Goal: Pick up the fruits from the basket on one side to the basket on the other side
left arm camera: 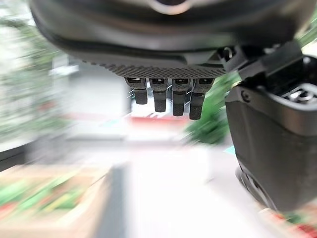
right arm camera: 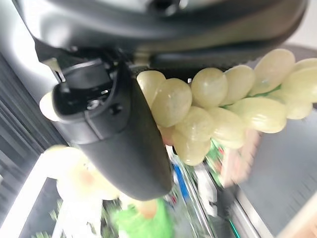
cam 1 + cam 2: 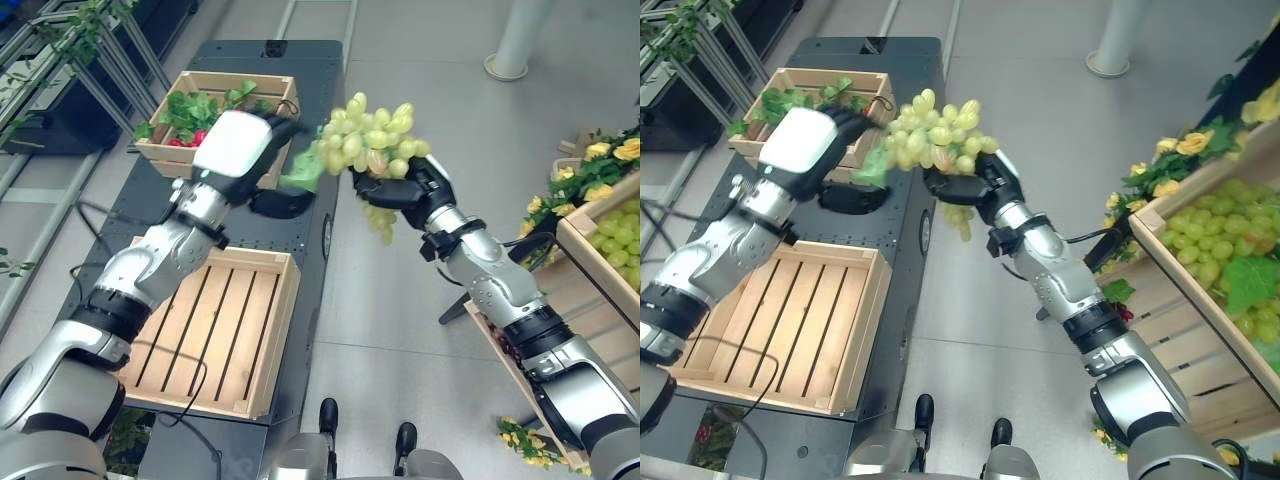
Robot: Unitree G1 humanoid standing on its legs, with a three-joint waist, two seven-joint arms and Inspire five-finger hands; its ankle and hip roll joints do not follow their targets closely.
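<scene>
We see the right hand curled round a grape bunch in mid-air, its long axis lying roughly sideways. The left hand, fingers relaxed and holding nothing, is just beside it. The empty crate lies below-left, nearer the left arm.

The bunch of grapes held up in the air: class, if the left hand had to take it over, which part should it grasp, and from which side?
Probably the leafy end of the bunch of grapes, from the robot's left. The right hand cups the bunch from below on its right, so that end juts free toward the left hand, already close beside it. Curl round the cluster gently.
</scene>
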